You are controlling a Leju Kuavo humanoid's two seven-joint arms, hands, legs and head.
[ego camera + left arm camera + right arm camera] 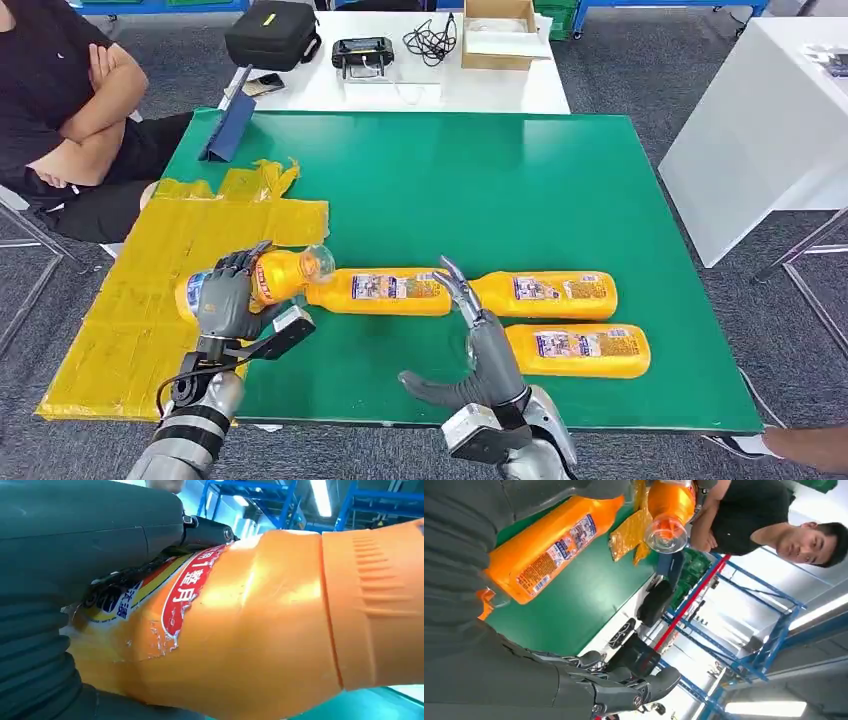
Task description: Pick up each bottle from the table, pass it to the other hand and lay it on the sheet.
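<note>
Orange plastic bottle (265, 278), gripped crosswise by the left hand (225, 295), hangs over the yellow sheet (150, 300); right hand (470, 320) spread, empty.

Four orange bottles with printed labels. One (262, 280), clear-capped, is held lying level above the yellow sheet's (130, 330) right edge. Three lie on their sides on the green table: middle (385, 291), right (545, 294), near-right (580, 350).
</note>
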